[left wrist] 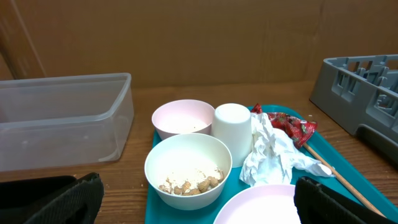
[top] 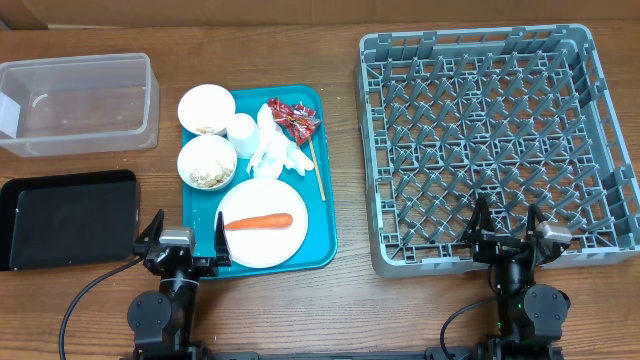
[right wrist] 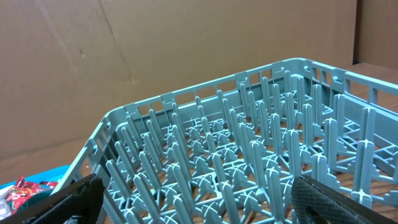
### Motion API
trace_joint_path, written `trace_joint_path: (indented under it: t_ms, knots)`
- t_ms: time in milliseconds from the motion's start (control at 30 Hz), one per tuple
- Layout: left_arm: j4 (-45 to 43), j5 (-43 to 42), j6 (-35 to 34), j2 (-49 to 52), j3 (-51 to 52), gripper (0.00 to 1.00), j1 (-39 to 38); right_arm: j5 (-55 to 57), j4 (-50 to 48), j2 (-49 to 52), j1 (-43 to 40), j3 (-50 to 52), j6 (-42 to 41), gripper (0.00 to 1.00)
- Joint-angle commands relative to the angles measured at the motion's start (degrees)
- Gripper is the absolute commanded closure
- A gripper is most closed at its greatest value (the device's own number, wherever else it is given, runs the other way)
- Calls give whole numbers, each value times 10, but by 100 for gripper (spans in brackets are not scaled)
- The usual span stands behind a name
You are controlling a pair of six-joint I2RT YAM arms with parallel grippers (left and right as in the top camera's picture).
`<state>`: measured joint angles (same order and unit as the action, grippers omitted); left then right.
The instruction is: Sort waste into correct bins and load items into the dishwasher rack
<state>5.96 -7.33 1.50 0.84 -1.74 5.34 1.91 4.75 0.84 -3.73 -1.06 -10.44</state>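
Note:
A teal tray holds a white plate with a carrot, two white bowls with food scraps, a white cup, crumpled white tissue, a red wrapper and a wooden chopstick. The grey dishwasher rack is empty on the right. My left gripper is open and empty at the tray's front left edge. My right gripper is open and empty at the rack's front edge. The left wrist view shows the nearer bowl, cup and tissue.
A clear plastic bin stands at the back left. A black tray bin lies at the front left, beside my left gripper. Cardboard walls back the table.

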Motion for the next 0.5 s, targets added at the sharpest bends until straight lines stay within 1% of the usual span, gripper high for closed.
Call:
trace_joint_path:
  t_ms: [0,467]
  knots:
    - [-3,-2,7,-6,5,0,3,6,-2,-7,-3,6,2,0]
    - [-3,-2,7,-6,5,0,3,6,-2,-7,-3,6,2,0]
